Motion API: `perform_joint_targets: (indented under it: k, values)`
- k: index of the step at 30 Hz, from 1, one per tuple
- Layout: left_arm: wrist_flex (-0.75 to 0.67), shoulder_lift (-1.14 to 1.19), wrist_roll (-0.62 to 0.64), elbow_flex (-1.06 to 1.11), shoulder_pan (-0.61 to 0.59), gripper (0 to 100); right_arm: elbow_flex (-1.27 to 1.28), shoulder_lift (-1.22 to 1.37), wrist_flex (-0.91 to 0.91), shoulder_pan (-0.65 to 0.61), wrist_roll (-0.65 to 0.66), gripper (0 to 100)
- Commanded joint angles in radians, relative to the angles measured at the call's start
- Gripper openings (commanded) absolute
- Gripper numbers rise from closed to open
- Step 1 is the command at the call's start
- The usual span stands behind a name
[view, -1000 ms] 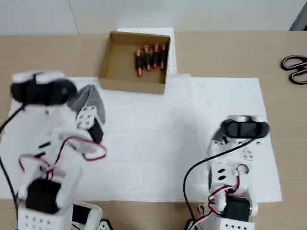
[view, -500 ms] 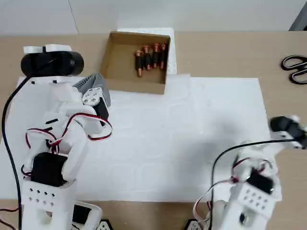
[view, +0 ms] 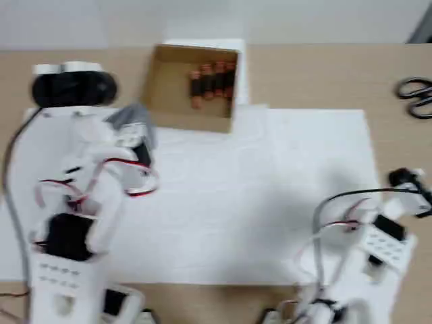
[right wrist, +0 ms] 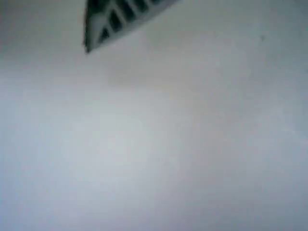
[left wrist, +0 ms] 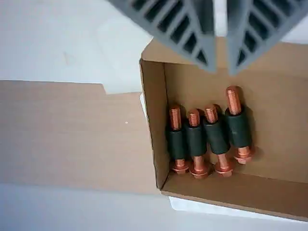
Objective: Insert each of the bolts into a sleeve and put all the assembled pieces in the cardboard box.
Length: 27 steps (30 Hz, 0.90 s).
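1. The open brown cardboard box (view: 185, 121) sits near the far edge of the tan wooden desk (view: 310, 74), left of its middle.
2. Four copper-coloured bolts in black sleeves (view: 212, 81) lie inside the box, side by side and touching, toward its right wall. In the left wrist view the assembled pieces (left wrist: 207, 137) lie parallel, their flanged heads all at the same end and close to one box wall (left wrist: 155, 130).
3. The left gripper (view: 132, 119) is just off the box's near left corner, over the large white sheet (view: 270, 196). The box's near wall stands between it and the bolts. In its wrist view the grey ribbed jaws are clenched to a thin slit, with nothing between them.
4. The left arm's black round housing (view: 73, 89) is to the left of the box, apart from it.
5. The white sheet covers the desk's middle and near part, and its far edge runs up against the box.
6. The right arm (view: 388, 233) leans toward the desk's right edge, over the sheet's near right corner. The right gripper (right wrist: 113, 19) is above plain white surface; whether its jaws are released or clenched cannot be told.
7. Black-handled scissors (view: 415, 96) lie at the desk's right edge, well apart from the box and both arms.
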Motion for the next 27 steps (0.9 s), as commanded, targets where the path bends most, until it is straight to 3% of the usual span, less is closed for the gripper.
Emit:
perform_joint_targets:
  k: [1,21,27]
  values:
    - [-0.025,0.002,0.003,-0.044,0.002,1,-0.048,-0.010,-0.008,0.002,-0.009,25.3]
    - [-0.020,-0.003,0.000,-0.001,-0.012,1,-0.055,-0.013,-0.016,-0.004,-0.009,25.2]
    - [-0.008,-0.104,-0.147,0.107,-0.035,1,-0.147,-0.143,-0.007,-0.166,-0.006,21.6]
